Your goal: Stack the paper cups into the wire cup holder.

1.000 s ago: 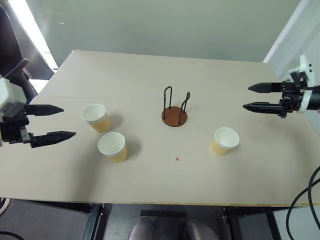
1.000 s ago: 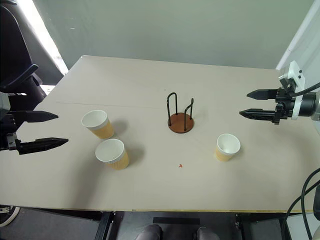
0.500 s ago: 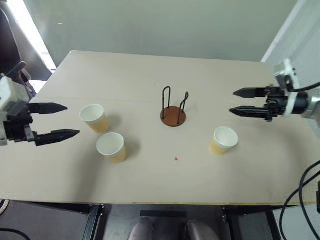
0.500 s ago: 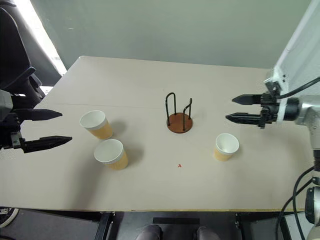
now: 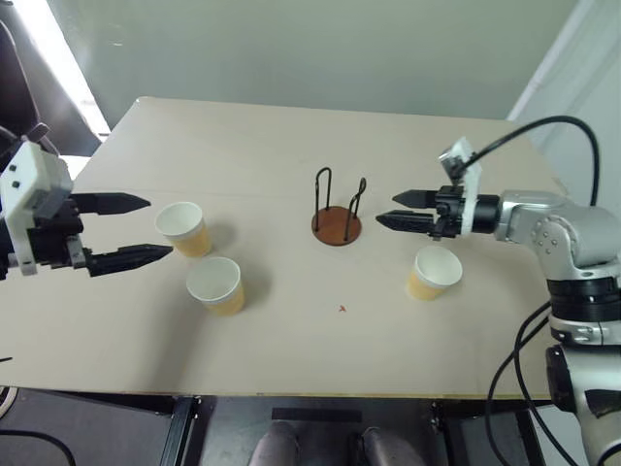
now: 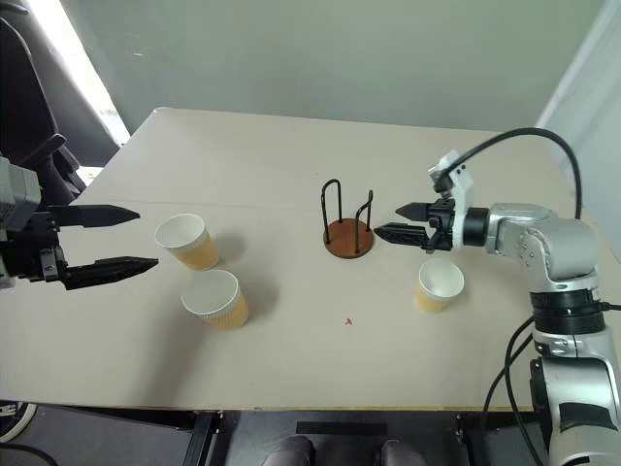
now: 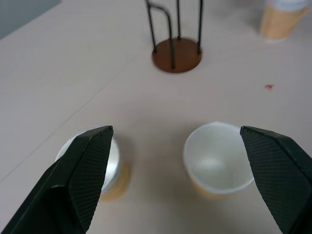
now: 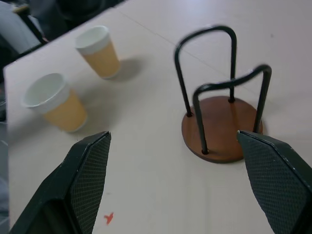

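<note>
Three tan paper cups with white insides stand upright on the table: one at the left [image 5: 184, 228], one just in front of it [image 5: 215, 284], and one at the right [image 5: 433, 272]. The wire cup holder [image 5: 337, 221], a brown disc with two black wire loops, stands empty in the middle. My left gripper [image 5: 161, 226] is open, level, its tips close beside the left cup. In the left wrist view one left cup sits between its fingers and the other is partly hidden behind the left finger. My right gripper [image 5: 385, 208] is open, just right of the holder [image 8: 222, 126] and behind the right cup.
The beige table [image 5: 291, 146] has its front edge near me and a small red mark [image 5: 342, 310] in front of the holder. A dark chair [image 5: 19, 87] stands off the table's left side. A black cable [image 5: 543, 126] loops above my right arm.
My right gripper has swung left and down from the table's right edge to beside the holder, rolling as it went. My left gripper has edged right toward the left cup.
</note>
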Robot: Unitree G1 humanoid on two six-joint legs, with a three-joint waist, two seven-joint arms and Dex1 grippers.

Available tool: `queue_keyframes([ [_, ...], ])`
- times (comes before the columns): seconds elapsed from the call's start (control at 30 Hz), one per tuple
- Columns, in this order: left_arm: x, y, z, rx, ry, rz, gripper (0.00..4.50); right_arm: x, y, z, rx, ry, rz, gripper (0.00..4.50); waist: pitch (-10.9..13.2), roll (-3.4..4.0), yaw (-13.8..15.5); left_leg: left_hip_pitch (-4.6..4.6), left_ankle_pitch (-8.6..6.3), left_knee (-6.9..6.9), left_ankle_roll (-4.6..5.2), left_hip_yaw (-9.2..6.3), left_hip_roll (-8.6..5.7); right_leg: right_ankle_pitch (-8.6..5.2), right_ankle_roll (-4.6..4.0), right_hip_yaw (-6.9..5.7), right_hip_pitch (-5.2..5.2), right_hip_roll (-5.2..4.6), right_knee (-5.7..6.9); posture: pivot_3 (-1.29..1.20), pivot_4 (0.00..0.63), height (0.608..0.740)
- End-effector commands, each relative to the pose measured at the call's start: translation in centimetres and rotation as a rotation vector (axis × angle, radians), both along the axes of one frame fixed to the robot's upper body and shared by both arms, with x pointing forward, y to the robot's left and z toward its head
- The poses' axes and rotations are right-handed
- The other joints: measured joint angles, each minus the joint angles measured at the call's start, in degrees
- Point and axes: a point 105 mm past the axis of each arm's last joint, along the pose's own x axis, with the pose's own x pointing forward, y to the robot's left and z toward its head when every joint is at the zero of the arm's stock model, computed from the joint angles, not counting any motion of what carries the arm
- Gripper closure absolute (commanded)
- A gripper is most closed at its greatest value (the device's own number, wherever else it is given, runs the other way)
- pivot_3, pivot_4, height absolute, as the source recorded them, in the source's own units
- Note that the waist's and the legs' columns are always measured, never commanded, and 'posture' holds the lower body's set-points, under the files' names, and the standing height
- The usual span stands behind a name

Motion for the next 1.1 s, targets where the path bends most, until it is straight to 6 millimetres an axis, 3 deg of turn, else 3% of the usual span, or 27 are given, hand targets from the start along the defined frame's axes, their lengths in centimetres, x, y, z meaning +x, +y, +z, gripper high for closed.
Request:
queue_keyframes([
  [0.03, -0.6, -1.8, 1.1, -0.024, -0.043, -0.058, 0.05, 0.4, 0.4, 0.5, 0.002, -0.006, -0.02, 0.31, 0.0, 0.0, 0.0, 0.0, 0.0, -0.01, -0.01, 0.0, 0.01, 0.0, 0.0, 0.0, 0.0, 0.0, 0.01, 0.0, 0.15, 0.74],
  [0.33, -0.6, -2.6, 0.1, -0.014, -0.027, -0.047, 0.05, 2.0, 2.7, -0.7, 0.035, 0.014, -0.043, 0.31, 0.0, 0.01, -0.2, -0.01, 0.03, -0.03, -0.12, 0.06, 0.1, 0.0, -0.02, 0.04, -0.17, 0.09, 0.04, 0.0, 0.15, 0.74],
  [0.53, -0.9, -2.9, 0.3, -0.016, -0.035, -0.039, 0.05, 4.0, 4.1, -1.3, 0.077, 0.022, -0.084, 0.31, 0.0, 0.01, -0.2, -0.03, 0.04, -0.04, -0.17, 0.06, 0.12, 0.04, -0.08, 0.05, -0.26, 0.09, 0.09, 0.0, 0.15, 0.74],
  [0.93, -1.6, -2.5, 0.5, -0.009, -0.041, -0.006, 0.05, 4.6, 7.1, -1.0, 0.117, -0.01, -0.027, 0.31, 0.0, 0.01, -0.1, -0.09, 0.02, -0.07, -0.25, 0.05, 0.15, 0.06, -0.15, 0.02, -0.28, 0.11, 0.18, 0.0, 0.15, 0.74],
  [1.1, -1.7, -2.5, 0.4, -0.009, -0.04, 0.0, 0.0, 4.8, 7.4, -0.8, 0.122, -0.027, -0.028, 1.89, 0.0, 0.01, -0.1, -0.09, 0.01, -0.07, -0.28, 0.06, 0.16, 0.06, -0.18, 0.02, -0.28, 0.11, 0.18, 0.0, 0.15, 0.74],
])
